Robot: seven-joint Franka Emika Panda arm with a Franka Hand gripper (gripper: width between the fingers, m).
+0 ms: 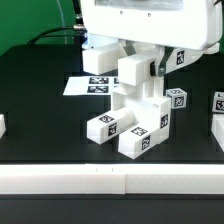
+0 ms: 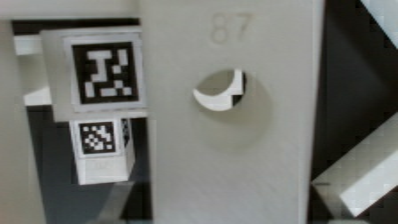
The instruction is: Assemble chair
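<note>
1. The chair (image 1: 135, 125) is seen near the middle of the black table (image 1: 40, 110) in the exterior view, as a blocky cluster of glossy white pieces. Two low tagged blocks are turned toward the camera.
2. A level white part is carried on top of that cluster.
3. A further tagged block end (image 1: 177, 98) is seen just beside the structure on the exterior view's right. Whether it is joined to the chair cannot be told.
4. The gripper (image 1: 143, 70) is lowered from above onto the level white part, and its fingers are pressed together on that part. The fingertips themselves are largely hidden by the white plastic.
5. In the wrist view the frame is filled by a broad white face of the part (image 2: 231, 160), in which a round hole (image 2: 221, 88) and a faint embossed number are seen. Two square tags (image 2: 107, 70) are visible beyond that face, one nearer and one farther.
6. The marker board (image 1: 92, 86) is seen flat on the table behind the chair, toward the exterior view's left.
7. Two loose white pieces (image 1: 217, 104) are seen near the exterior view's right edge, well apart from the chair, and another piece (image 1: 2, 126) is cut off at the left edge.
8. A long white rail (image 1: 110, 180) is seen along the table's near edge.
</note>
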